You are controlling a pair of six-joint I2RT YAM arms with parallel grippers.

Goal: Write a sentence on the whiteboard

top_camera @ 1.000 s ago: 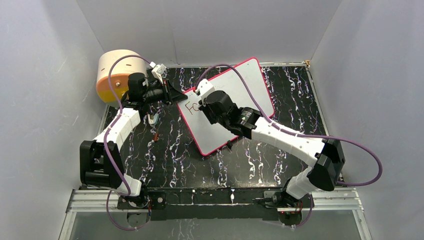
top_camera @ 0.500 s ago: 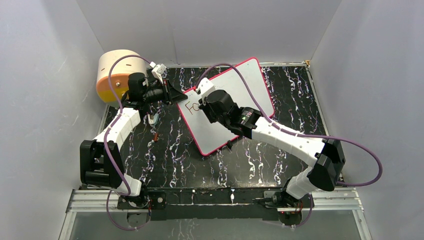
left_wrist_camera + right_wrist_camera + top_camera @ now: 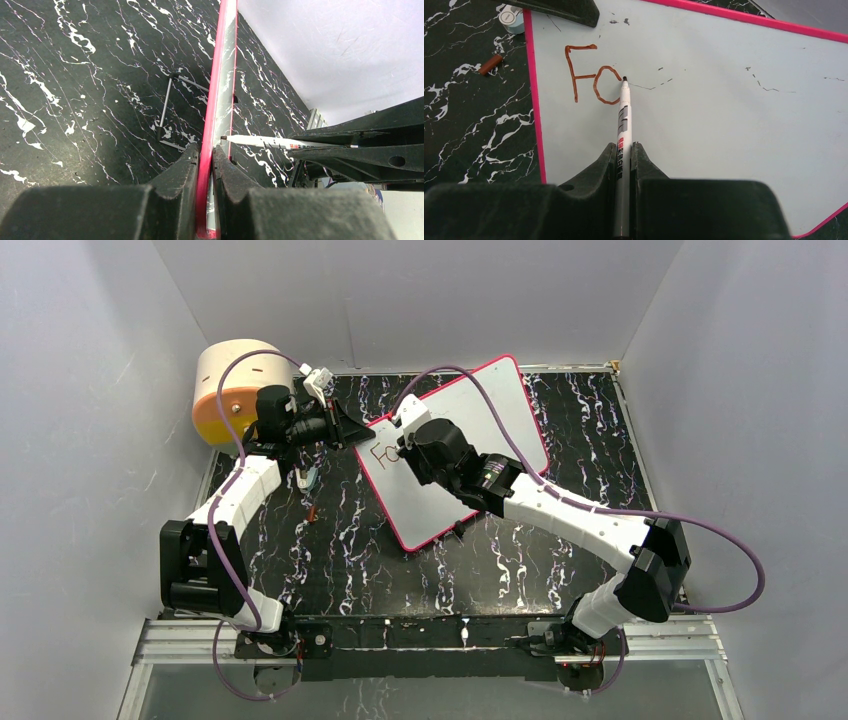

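**Pen tip on the board, two letters down**

The right gripper [image 3: 623,150] has its jaws closed on a white marker [image 3: 624,117], the barrel pinched between the two dark fingers and pointing straight out ahead of them. The marker's dark tip touches the whiteboard [image 3: 724,125] at the upper right end of a round, unclosed letter. The sentence [image 3: 591,75] reads only a brownish-red "F" and that open curve beside it, set near the board's left edge, just inside the pink frame.

The left gripper [image 3: 205,156] is clamped on the frame itself. The wrist view looks along the board edge-on, the pink rim running away from between the two fingers, with the marker meeting the white face from the right. A bent grey wire bracket [image 3: 167,107] shows against the tabletop just beside the frame on the other side.

From above, the whiteboard sits angled across the far middle of the black, white-veined table [image 3: 340,560] — its left corner at the left gripper, its far corner near the back wall. The right arm reaches across the board from the near right.

A small brown cap [image 3: 490,64] lies on the table just left of the frame. A round tan-and-orange drum [image 3: 225,390] stands in the far left corner, behind the left arm.
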